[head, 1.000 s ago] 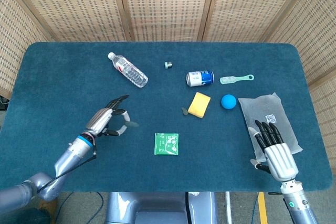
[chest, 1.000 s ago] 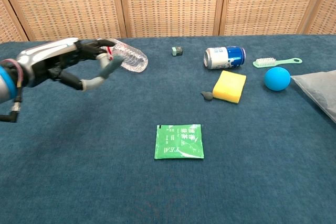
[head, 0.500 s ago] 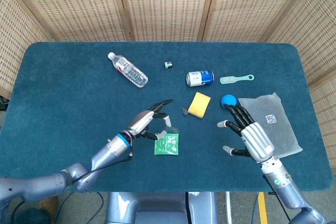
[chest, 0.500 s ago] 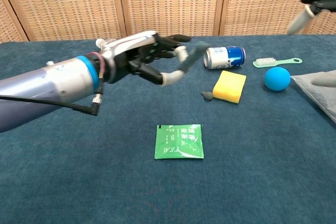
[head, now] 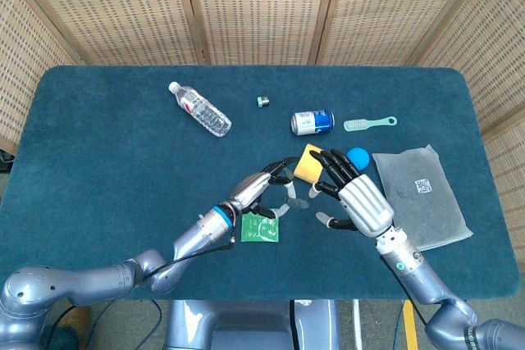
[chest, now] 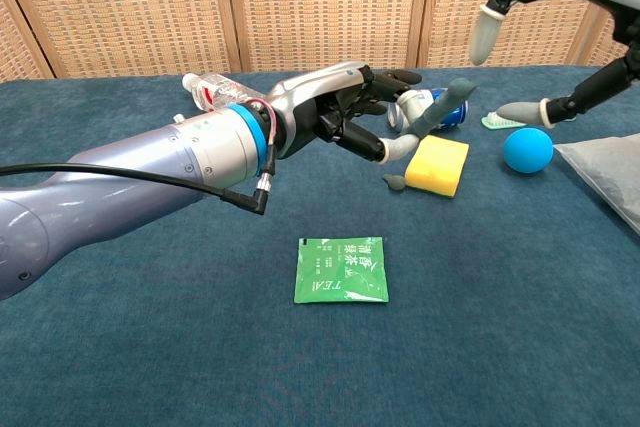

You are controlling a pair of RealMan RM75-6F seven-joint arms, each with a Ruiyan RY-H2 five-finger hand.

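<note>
As I had both hands spread and empty above the middle of the blue surface [head: 98, 145], the yellow sponge [head: 310, 162] lay flat between them — just under the fingertips of my left hand [head: 264, 188] and beside my right hand [head: 354, 196]. I judged it light, soft and springy, easy to squash, so a gentle pinch across its two long sides would suit. A small dark clip [chest: 394, 183] sat touching its near corner; the green tea sachet [chest: 341, 270] lay nearer the robot.
</note>
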